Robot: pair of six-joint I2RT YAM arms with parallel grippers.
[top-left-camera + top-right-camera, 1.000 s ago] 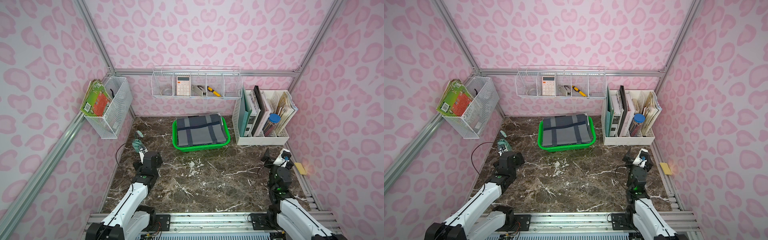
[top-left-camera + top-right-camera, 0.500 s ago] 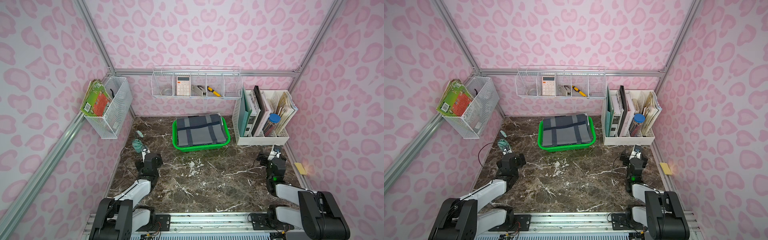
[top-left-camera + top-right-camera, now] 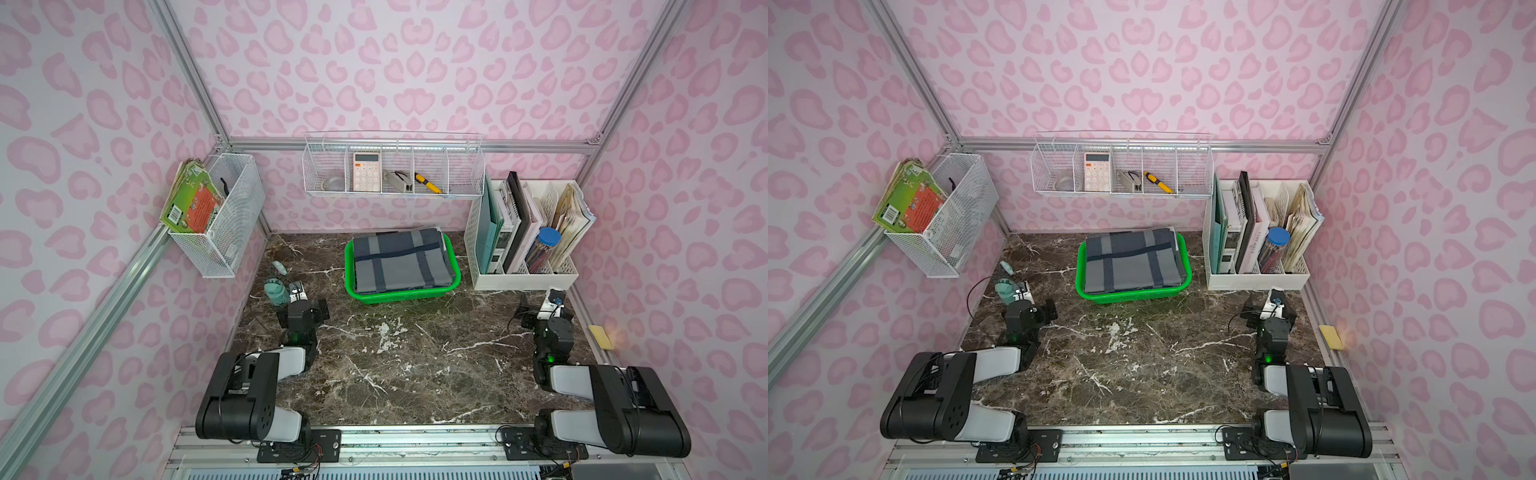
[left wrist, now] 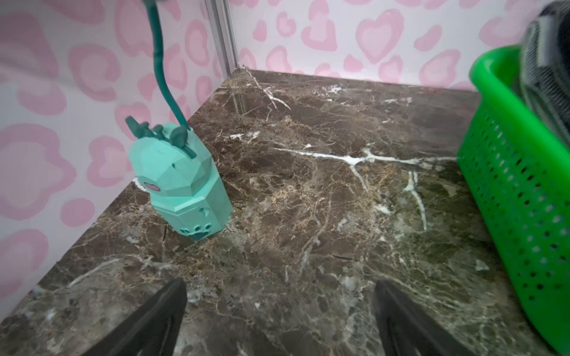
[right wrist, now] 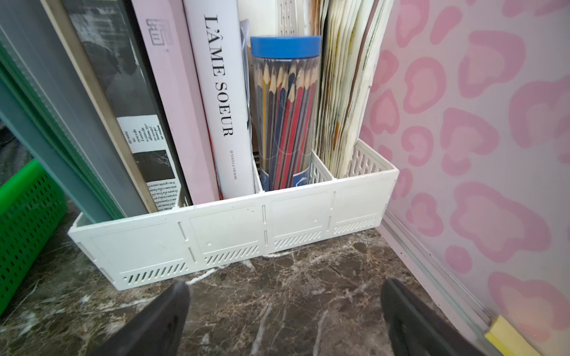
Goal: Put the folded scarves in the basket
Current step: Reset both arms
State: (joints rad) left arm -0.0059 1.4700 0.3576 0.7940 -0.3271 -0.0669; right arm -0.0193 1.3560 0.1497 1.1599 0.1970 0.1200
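The folded scarf (image 3: 401,262) (image 3: 1131,262), grey with dark blue stripes, lies flat inside the bright green basket (image 3: 399,296) (image 3: 1133,296) at the back middle of the marble table. My left gripper (image 3: 304,308) (image 4: 280,286) is low over the table to the basket's front left, open, with only bare marble between its fingers. The basket's perforated wall (image 4: 518,191) and an edge of the scarf (image 4: 543,61) show at the side of the left wrist view. My right gripper (image 3: 546,314) (image 5: 285,286) is open and empty, facing the white file rack.
A mint-green toy (image 4: 182,182) with a cable stands by the left wall near my left gripper. A white file rack (image 5: 234,237) of books and a pencil tube (image 5: 285,108) stands at the back right. White wire baskets (image 3: 392,166) hang on the walls. A pad of yellow sticky notes lies on the right rail.
Both arms have moved at the elbows, with the grippers still reaching out over the table. The scarf and basket have not moved, and both grippers stayed open.
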